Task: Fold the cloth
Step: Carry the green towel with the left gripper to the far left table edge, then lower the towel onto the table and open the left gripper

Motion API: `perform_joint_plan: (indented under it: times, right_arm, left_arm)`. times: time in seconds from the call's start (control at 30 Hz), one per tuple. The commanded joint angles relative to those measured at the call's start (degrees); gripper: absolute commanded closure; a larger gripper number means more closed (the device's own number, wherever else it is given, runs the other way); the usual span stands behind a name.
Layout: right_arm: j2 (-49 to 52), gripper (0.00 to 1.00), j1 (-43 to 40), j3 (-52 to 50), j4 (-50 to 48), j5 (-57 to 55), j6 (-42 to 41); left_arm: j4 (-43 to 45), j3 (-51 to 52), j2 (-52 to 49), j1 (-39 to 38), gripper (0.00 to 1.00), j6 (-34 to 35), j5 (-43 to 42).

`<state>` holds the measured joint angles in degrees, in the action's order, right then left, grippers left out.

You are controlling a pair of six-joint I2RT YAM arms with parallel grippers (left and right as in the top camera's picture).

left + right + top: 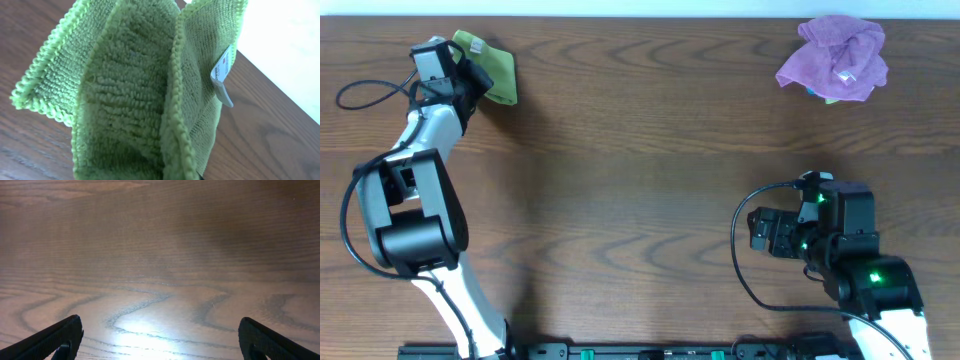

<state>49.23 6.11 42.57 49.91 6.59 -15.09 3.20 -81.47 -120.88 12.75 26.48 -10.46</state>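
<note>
The green cloth (135, 100) hid the left gripper (477, 77) fingers, which were pinching it. Well apart from that cloth, the right gripper (160, 325) gaped wide, empty.

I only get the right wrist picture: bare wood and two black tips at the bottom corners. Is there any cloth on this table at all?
Observer: Yes. The overhead view shows a green cloth near the far edge of the table, on the left arm's side.
Visitor: Is anything touching it?
Observer: The left end effector is right at it. Its wrist view is filled with the cloth's layers.
Visitor: Any marks on it?
Observer: A white tag sticks out from one edge.
Visitor: Just one cloth?
Observer: No. A purple cloth sits crumpled at the far right, with no arm near it.
</note>
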Motion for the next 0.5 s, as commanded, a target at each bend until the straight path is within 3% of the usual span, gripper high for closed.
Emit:
perform_joint_plan:
  times: [0.0, 0.13, 0.2, 0.27, 0.4, 0.47]
  right_arm:
    - [-0.11, 0.01, -0.5, -0.35, 0.04, -0.37, -0.72]
    - [-0.11, 0.01, -0.5, -0.35, 0.04, -0.37, -0.72]
    - [-0.11, 0.01, -0.5, -0.35, 0.02, -0.37, -0.72]
    - [-0.11, 0.01, -0.5, -0.35, 0.04, -0.37, -0.72]
    - [-0.11, 0.01, -0.5, -0.35, 0.04, -0.37, -0.72]
    - [-0.11, 0.01, -0.5, -0.35, 0.02, -0.37, -0.74]
  left_arm:
    - [-0.46, -1.53, -0.74, 1.07, 0.89, -1.2, 0.81]
    - [-1.51, -1.53, -0.74, 1.46, 0.87, -1.18, 0.81]
    - [-2.01, -1.53, -0.74, 1.51, 0.82, -1.2, 0.81]
    - [-2.36, -1.53, -0.74, 1.51, 0.65, -1.18, 0.81]
    - [-3.19, -1.53, -0.74, 1.51, 0.04, -1.2, 0.81]
    - [-3.41, -1.53, -0.72, 1.53, 0.05, -1.18, 0.79]
